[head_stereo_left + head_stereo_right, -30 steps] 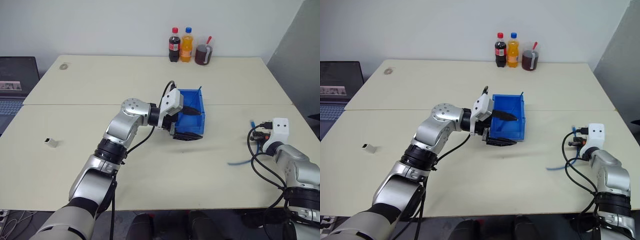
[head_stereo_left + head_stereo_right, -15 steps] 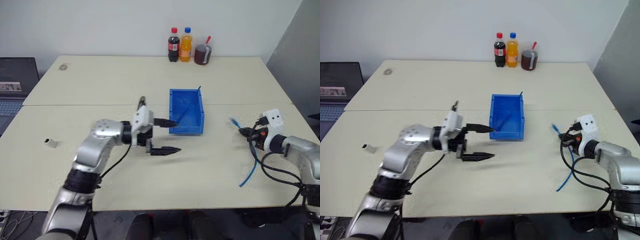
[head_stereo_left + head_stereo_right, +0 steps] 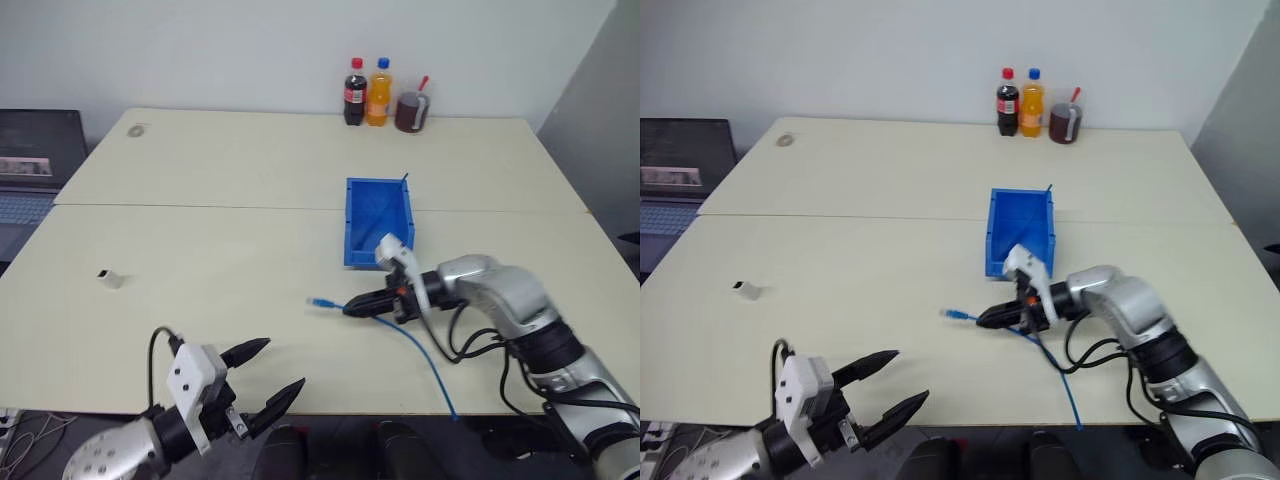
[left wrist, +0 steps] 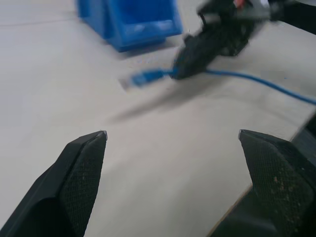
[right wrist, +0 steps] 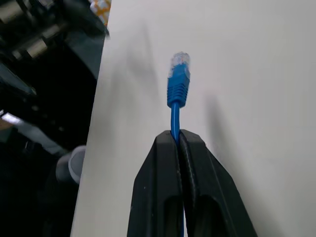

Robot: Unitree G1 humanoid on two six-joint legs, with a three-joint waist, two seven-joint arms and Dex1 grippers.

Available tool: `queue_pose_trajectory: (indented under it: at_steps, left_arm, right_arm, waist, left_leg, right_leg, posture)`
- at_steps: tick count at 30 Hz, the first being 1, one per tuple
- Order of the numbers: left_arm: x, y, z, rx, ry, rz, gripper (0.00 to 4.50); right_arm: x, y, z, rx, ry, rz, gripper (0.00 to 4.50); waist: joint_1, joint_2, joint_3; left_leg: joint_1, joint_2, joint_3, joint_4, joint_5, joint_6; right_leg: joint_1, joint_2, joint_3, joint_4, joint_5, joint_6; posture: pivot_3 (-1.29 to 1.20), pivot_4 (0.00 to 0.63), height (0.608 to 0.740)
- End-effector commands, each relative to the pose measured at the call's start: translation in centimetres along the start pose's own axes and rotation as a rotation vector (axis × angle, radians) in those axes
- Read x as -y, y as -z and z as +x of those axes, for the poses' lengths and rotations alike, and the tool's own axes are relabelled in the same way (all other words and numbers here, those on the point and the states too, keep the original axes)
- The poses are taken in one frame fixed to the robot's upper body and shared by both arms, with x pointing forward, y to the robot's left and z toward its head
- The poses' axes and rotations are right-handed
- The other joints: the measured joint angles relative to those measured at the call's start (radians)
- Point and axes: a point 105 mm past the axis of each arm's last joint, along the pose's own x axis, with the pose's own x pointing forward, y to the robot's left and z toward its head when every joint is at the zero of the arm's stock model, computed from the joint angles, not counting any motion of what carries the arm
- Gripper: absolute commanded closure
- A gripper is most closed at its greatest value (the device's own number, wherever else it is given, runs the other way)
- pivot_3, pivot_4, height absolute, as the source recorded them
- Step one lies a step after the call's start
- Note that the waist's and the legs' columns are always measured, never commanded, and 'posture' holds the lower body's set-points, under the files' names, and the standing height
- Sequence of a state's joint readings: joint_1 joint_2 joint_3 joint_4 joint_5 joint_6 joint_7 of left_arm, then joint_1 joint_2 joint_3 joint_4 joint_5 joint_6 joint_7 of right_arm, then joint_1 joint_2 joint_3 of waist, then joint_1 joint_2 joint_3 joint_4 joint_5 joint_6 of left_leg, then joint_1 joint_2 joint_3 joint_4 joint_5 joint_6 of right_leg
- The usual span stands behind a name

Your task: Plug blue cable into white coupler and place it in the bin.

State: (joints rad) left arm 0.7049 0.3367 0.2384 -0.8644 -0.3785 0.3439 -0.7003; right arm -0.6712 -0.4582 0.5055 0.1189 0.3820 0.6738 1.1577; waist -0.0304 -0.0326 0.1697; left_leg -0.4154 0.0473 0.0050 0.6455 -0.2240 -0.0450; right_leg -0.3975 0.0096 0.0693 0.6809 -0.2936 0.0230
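Nearest, the left gripper point(image 3: 262, 375) is hanging with its fingers spread wide and empty over the table's point(image 3: 200, 240) front edge, having pulled back from the bin point(image 3: 378, 218). The right gripper point(image 3: 352, 309), pinched tight on the cable point(image 3: 425, 352) just behind its plug, has swung in to mid-table, so the plug is presented for mating. The coupler point(image 3: 109, 278) is lying untouched far left, well apart. Bare tabletop lies between. Beyond, the bin is standing with a thin blue stick leaning in it; bottles point(image 3: 365, 92) are lining the far edge.
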Motion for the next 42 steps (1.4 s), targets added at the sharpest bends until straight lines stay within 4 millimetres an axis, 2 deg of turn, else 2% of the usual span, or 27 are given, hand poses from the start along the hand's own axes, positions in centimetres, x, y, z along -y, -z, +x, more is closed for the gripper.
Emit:
queue_pose_trajectory:
  at_steps: [1,3,7,10,13,17,18,19,20,21,23,25,29,33,37,41,42]
  left_arm:
    - [1.3,0.2,-1.0,0.003,-0.038,0.050,0.00]
    - [1.9,1.2,-1.7,-0.025,-0.023,0.048,0.00]
    - [1.9,2.5,-2.6,-0.052,-0.004,0.052,0.00]
    - [0.9,3.5,-2.7,-0.051,0.003,0.060,0.00]
    - [-0.1,3.6,-2.5,-0.046,0.045,0.095,0.00]
    - [-2.9,3.1,-1.7,-0.054,0.144,0.202,0.00]
    - [-4.0,2.7,-0.7,-0.058,0.233,0.267,0.00]
    - [-5.4,2.0,0.8,-0.065,0.338,0.347,0.00]
    - [-6.5,1.2,2.0,-0.078,0.411,0.403,0.00]
    - [-7.4,0.6,3.1,-0.087,0.467,0.439,0.00]
    - [-8.1,0.0,4.6,-0.102,0.565,0.479,0.00]
    - [-8.1,-0.2,6.4,-0.134,0.719,0.542,0.00]
    - [-8.1,-0.7,9.9,-0.156,0.894,0.591,0.00]
    - [-7.1,-0.2,11.5,-0.196,1.029,0.638,0.00]
    - [-6.9,-0.2,12.7,-0.203,1.061,0.660,0.00]
    - [-6.8,0.4,13.0,-0.238,1.093,0.674,0.00]
    - [-6.8,0.6,12.9,-0.248,1.099,0.683,0.19]
  right_arm:
    - [0.7,0.4,0.2,-0.036,-0.017,-0.062,4.43]
    - [0.9,0.6,0.3,-0.045,-0.028,-0.057,4.43]
    - [1.5,0.7,0.5,-0.047,-0.013,-0.040,4.43]
    - [1.1,1.1,0.8,-0.048,-0.028,-0.031,3.89]
    - [0.7,1.2,0.7,-0.028,-0.013,-0.020,3.02]
    - [0.1,0.6,-0.2,0.052,0.054,0.052,2.07]
    - [-0.3,0.2,-1.0,0.088,0.098,0.066,1.84]
    - [-0.8,-0.7,-2.4,0.137,0.157,0.071,1.37]
    - [-1.3,-1.4,-3.6,0.173,0.209,0.069,1.39]
    - [-1.7,-1.9,-4.6,0.194,0.261,0.057,1.17]
    - [-2.2,-2.7,-6.1,0.225,0.334,0.051,1.17]
    - [-3.2,-3.4,-8.2,0.260,0.419,0.040,1.17]
    - [-5.4,-3.0,-10.5,0.266,0.532,0.030,1.17]
    - [-6.7,-1.9,-11.0,0.267,0.619,0.068,1.17]
    - [-7.1,-0.9,-11.1,0.262,0.699,0.099,1.17]
    - [-7.6,-0.2,-11.1,0.284,0.756,0.136,1.17]
    - [-7.7,-0.1,-11.0,0.287,0.763,0.141,1.14]
  waist:
    - [-0.002,0.000,0.000]
    - [-0.005,-0.001,0.001]
    - [-0.017,-0.001,0.001]
    - [-0.026,-0.001,0.001]
    - [-0.027,-0.001,0.001]
    - [-0.020,0.000,0.001]
    - [-0.021,0.000,0.001]
    - [-0.025,0.000,0.001]
    - [-0.005,0.004,0.003]
    - [0.007,0.003,0.004]
    - [0.015,0.003,0.003]
    - [0.006,0.001,0.001]
    - [-0.006,-0.001,0.001]
    - [-0.006,-0.001,0.001]
    - [-0.007,-0.001,0.001]
    - [-0.003,-0.001,0.001]
    - [-0.003,-0.001,0.001]
  left_leg:
    - [0.001,0.000,0.001,0.001,0.000,0.000]
    - [0.001,-0.001,0.004,0.001,0.000,0.001]
    - [0.001,0.000,0.006,0.000,0.000,0.001]
    - [-0.001,0.000,0.006,-0.002,0.000,0.001]
    - [-0.001,0.000,0.006,-0.003,0.000,0.001]
    - [-0.001,0.001,0.004,-0.003,0.000,0.001]
    - [-0.001,0.001,0.004,-0.002,0.000,0.001]
    - [0.000,0.001,0.004,-0.001,0.000,0.001]
    - [0.000,0.000,0.005,-0.001,0.000,0.001]
    - [-0.001,-0.002,0.004,0.000,0.002,0.002]
    - [-0.003,0.000,0.006,0.001,0.003,0.002]
    - [-0.002,0.000,0.008,0.000,0.003,0.001]
    - [-0.006,0.000,0.010,-0.001,0.002,0.002]
    - [-0.010,0.001,0.007,-0.002,0.001,0.003]
    - [-0.010,0.000,0.005,-0.002,0.000,0.005]
    - [-0.010,0.000,0.005,0.000,0.001,0.005]
    - [-0.010,0.000,0.005,0.000,0.001,0.005]
  right_leg:
    - [0.000,0.000,0.000,0.000,0.000,0.000]
    - [0.000,-0.001,0.002,-0.001,0.001,0.000]
    - [-0.004,0.000,0.002,0.000,0.001,-0.001]
    - [-0.006,0.003,0.002,0.001,0.001,-0.001]
    - [-0.007,0.005,0.001,0.001,0.003,0.002]
    - [-0.007,0.005,0.000,0.003,0.003,0.000]
    - [-0.008,0.006,-0.001,0.004,0.003,-0.001]
    - [-0.007,0.006,-0.001,0.007,0.003,-0.001]
    - [-0.007,0.004,0.001,0.007,0.004,0.001]
    - [-0.012,0.002,-0.003,0.009,0.001,-0.001]
    - [-0.013,0.005,-0.007,0.010,0.000,-0.006]
    - [-0.007,0.005,-0.005,0.010,0.004,0.001]
    - [-0.008,0.005,-0.003,0.002,0.008,0.000]
    - [-0.010,0.007,-0.006,0.001,0.008,0.000]
    - [-0.010,0.007,-0.006,0.002,0.008,0.000]
    - [-0.009,0.007,-0.007,0.003,0.006,0.003]
    - [-0.008,0.007,-0.006,0.003,0.006,0.003]
  posture:
    - [0.00,0.150,0.740]
    - [0.00,0.150,0.740]
    - [0.00,0.150,0.740]
    - [0.00,0.150,0.740]
    - [0.00,0.150,0.740]
    - [0.00,0.150,0.740]
    - [0.00,0.150,0.740]
    - [0.00,0.150,0.740]
    - [0.00,0.150,0.740]
    - [0.00,0.150,0.740]
    - [0.00,0.150,0.740]
    - [0.00,0.150,0.740]
    - [0.00,0.150,0.740]
    - [0.00,0.150,0.740]
    - [0.00,0.150,0.740]
    - [0.00,0.150,0.740]
    - [0.00,0.150,0.740]
